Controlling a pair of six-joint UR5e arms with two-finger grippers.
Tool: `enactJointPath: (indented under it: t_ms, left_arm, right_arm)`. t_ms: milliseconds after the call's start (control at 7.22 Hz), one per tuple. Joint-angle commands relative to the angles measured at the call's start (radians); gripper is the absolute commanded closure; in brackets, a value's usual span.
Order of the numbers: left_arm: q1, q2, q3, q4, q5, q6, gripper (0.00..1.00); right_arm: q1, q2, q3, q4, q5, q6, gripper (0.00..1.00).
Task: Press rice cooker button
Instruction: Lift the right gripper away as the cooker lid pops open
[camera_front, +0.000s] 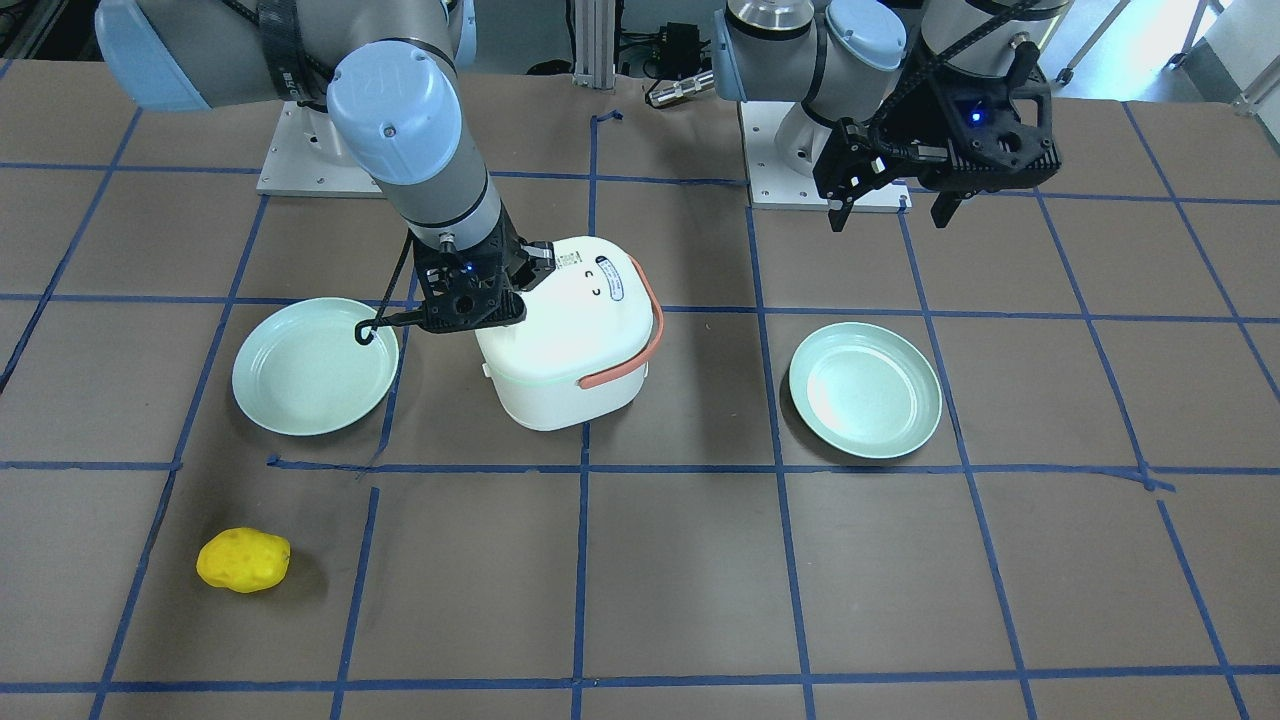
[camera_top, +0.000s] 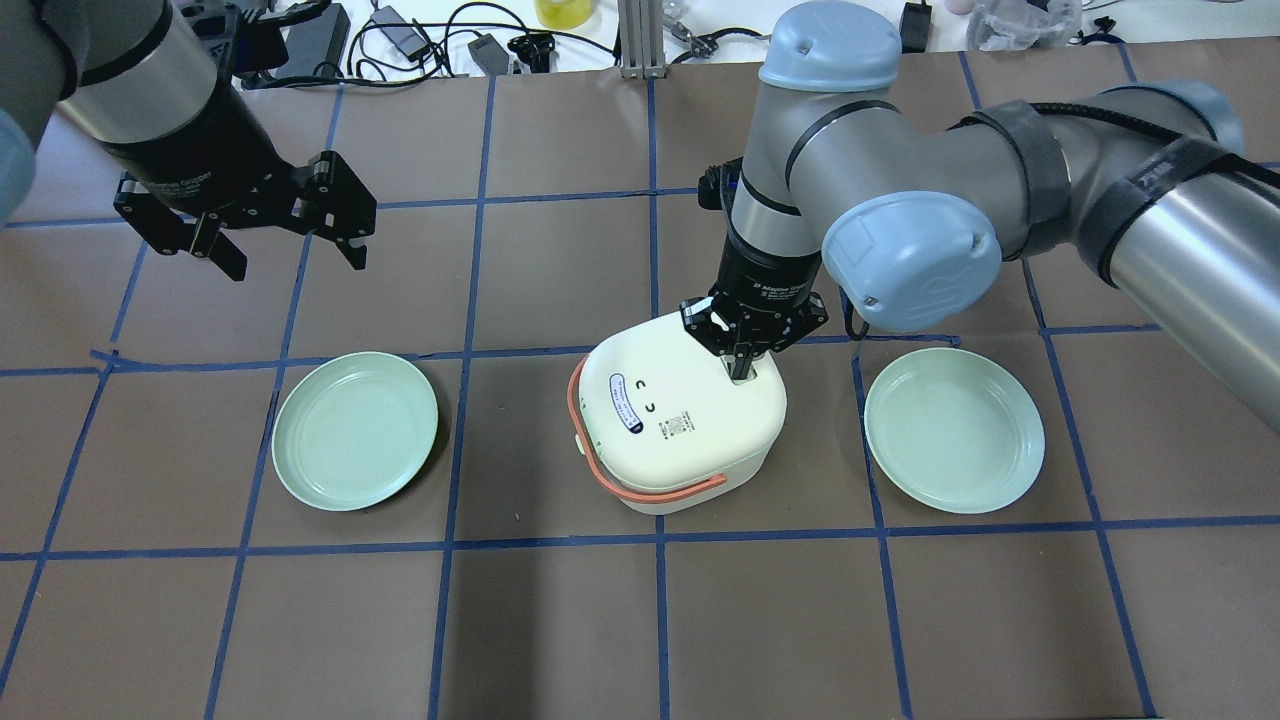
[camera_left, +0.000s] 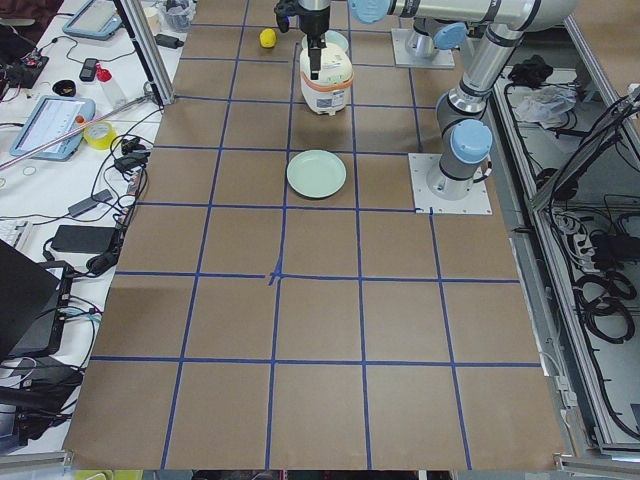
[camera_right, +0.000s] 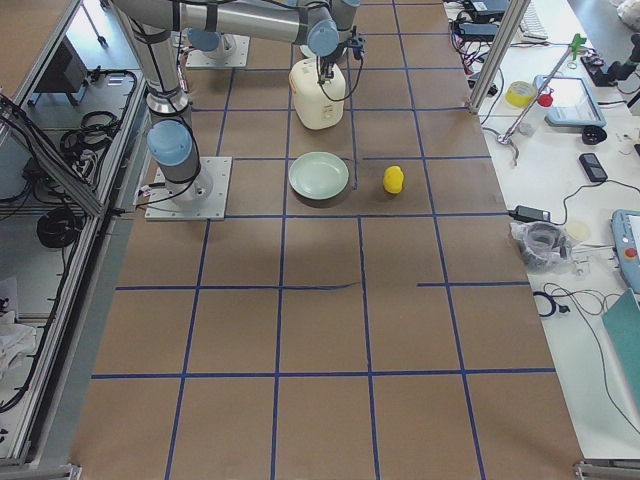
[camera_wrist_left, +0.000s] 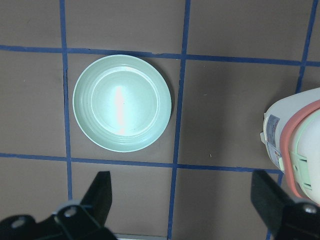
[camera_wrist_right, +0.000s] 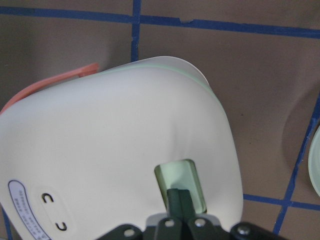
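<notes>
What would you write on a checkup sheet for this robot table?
Surface: brown table, blue tape grid.
Job's things: white rice cooker, its green button on the lid.
Clutter: two green plates, one yellow lump.
Grippers: right gripper shut, fingers on the button; left gripper open, empty, hovering.
Cables: black cable looping off right wrist; cords behind table.
Surroundings: bench with gadgets along one side.
</notes>
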Motion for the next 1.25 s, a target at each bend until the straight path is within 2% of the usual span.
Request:
enactJointPath:
  t_ms: [0, 138, 277, 415, 554, 831, 1108]
  left_arm:
    - [0.000, -0.001, 0.000, 0.000, 0.000, 0.000, 0.00]
    - [0.000, 0.000, 0.000, 0.000, 0.000, 0.000, 0.00]
    - [0.000, -0.001, 0.000, 0.000, 0.000, 0.000, 0.00]
    - [0.000, 0.000, 0.000, 0.000, 0.000, 0.000, 0.00]
    - [0.000, 0.000, 0.000, 0.000, 0.000, 0.000, 0.00]
    - [0.000, 0.000, 0.000, 0.000, 0.000, 0.000, 0.00]
    - [0.000, 0.000, 0.000, 0.000, 0.000, 0.000, 0.00]
  right_arm:
    - [0.000, -0.003, -0.023, -0.006, 0.029, 0.012, 1.00]
    - [0.000, -0.014, -0.048, -0.003, 0.040, 0.052, 0.97]
    - [0.000, -0.030, -0.094, 0.011, 0.040, 0.148, 0.76]
    - [-0.002, -0.037, -0.143, 0.018, 0.038, 0.201, 0.18]
    - [-0.003, -0.041, -0.198, 0.025, 0.023, 0.226, 0.00]
    - [-0.028, -0.041, -0.281, 0.072, -0.052, 0.226, 0.00]
    - [-0.043, -0.041, -0.281, 0.077, -0.141, 0.207, 0.00]
